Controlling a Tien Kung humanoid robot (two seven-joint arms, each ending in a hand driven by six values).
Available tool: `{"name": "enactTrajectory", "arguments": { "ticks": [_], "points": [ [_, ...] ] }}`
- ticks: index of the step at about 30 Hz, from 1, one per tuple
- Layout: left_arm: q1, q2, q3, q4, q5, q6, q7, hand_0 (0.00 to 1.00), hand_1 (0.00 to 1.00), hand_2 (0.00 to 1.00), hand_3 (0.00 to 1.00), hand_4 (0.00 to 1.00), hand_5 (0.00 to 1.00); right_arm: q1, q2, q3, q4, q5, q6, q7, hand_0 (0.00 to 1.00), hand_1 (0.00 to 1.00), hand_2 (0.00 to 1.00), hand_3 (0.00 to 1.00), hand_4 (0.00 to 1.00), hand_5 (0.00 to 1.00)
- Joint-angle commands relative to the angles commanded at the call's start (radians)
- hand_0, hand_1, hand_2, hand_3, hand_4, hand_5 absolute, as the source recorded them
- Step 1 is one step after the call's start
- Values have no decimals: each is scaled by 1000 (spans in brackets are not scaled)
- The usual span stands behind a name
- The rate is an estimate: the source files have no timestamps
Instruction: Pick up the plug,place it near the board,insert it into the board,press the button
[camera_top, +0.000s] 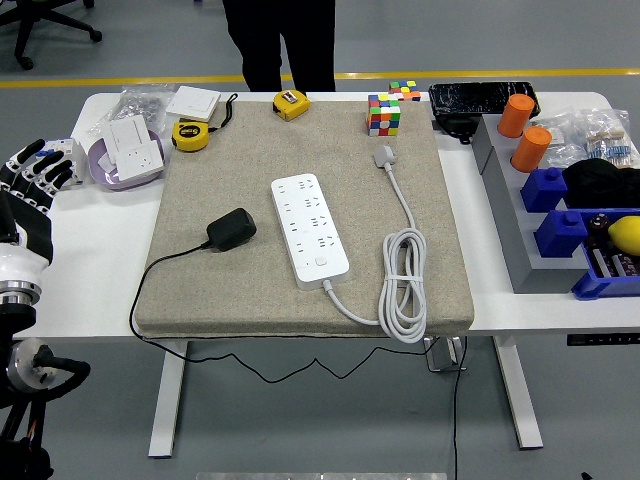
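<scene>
Plug (231, 229) lies on the mat (250, 150), just left of the power strip (310, 229). I see my left hand (30, 180) over the table's left edge, fingers spread, empty.

The black plug (231, 229) lies flat just left of the white board (310, 230), apart from it, its thin cable trailing away leftward. The board's sockets are unoccupied.
</scene>
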Motion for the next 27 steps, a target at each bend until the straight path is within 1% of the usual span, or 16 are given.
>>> {"name": "enactTrajectory", "arguments": {
  "ticks": [5,6,11,12,13,17,18,20,27],
  "points": [
    [-7,0,4,-1,67,11,14,703,614,587,611,998,772,13,-5,2,0,-38,0,-7,763,753,753,805,998,833],
    [-8,0,5,0,74,11,16,707,617,593,616,998,752,17,-7,1,0,-38,-1,-7,763,759,754,802,998,837],
    [-18,0,7,8,84,6,24,707,617,593,616,998,752,38,-24,-27,0,-22,-1,-5,763,759,754,802,998,837],
    [-20,0,8,10,88,5,25,706,646,617,628,998,740,40,-26,-33,0,-18,-1,-3,763,764,756,798,998,842],
    [-21,0,9,10,94,3,27,706,646,617,628,998,740,41,-28,-36,0,-18,-1,-2,763,764,756,798,998,842],
    [-28,0,18,18,119,-3,35,706,646,617,628,998,740,36,-31,-36,0,-22,1,3,763,764,756,798,998,842],
    [-25,0,21,17,134,-5,38,710,697,661,653,998,722,31,-30,-33,0,-26,1,4,764,765,760,799,998,846],
    [-19,0,24,14,156,-8,44,710,697,661,653,998,722,23,-29,-31,0,-29,2,6,764,765,760,799,998,846],
    [-2,1,24,11,189,-23,55,711,707,670,652,998,709,-2,-17,-27,0,-30,9,15,764,766,761,799,998,851]
  ]
}}
